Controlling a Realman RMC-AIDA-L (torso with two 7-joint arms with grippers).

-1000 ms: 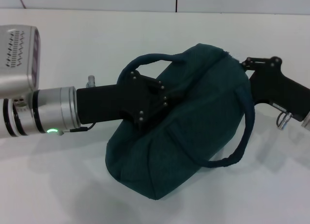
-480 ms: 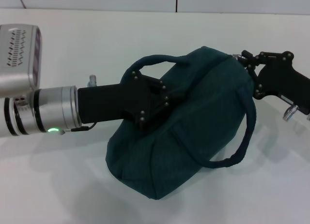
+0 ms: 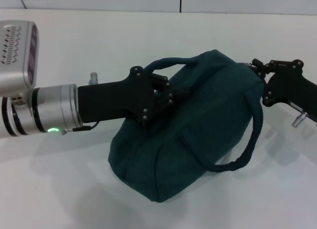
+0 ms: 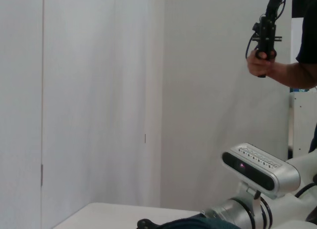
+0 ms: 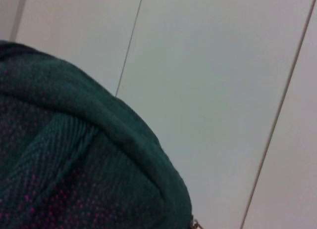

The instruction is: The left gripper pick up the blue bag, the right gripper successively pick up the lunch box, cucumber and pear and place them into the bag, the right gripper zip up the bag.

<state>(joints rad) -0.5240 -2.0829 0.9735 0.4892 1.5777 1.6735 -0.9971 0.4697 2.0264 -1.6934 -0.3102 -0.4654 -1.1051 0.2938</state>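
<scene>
The blue bag (image 3: 198, 135) lies bulging on the white table in the head view, one handle arching at its top left and the other looping down its right side. My left gripper (image 3: 167, 93) reaches in from the left, shut on the bag by the upper handle. At the bag's far right end, my right gripper (image 3: 258, 75) sits close against the fabric. The lower left of the right wrist view shows bag fabric (image 5: 59, 160), with a small metal piece (image 5: 194, 223) at its edge. The lunch box, cucumber and pear are out of view.
The white table (image 3: 74, 189) spreads around the bag, with a wall seam behind it. In the left wrist view a person's hand (image 4: 260, 66) holds a device high by the wall, and the other arm's silver camera housing (image 4: 260, 169) shows low down.
My right gripper has shifted a little to the right along the bag's end. My left gripper and the upper handle have risen slightly, and the bag's top has shifted with them.
</scene>
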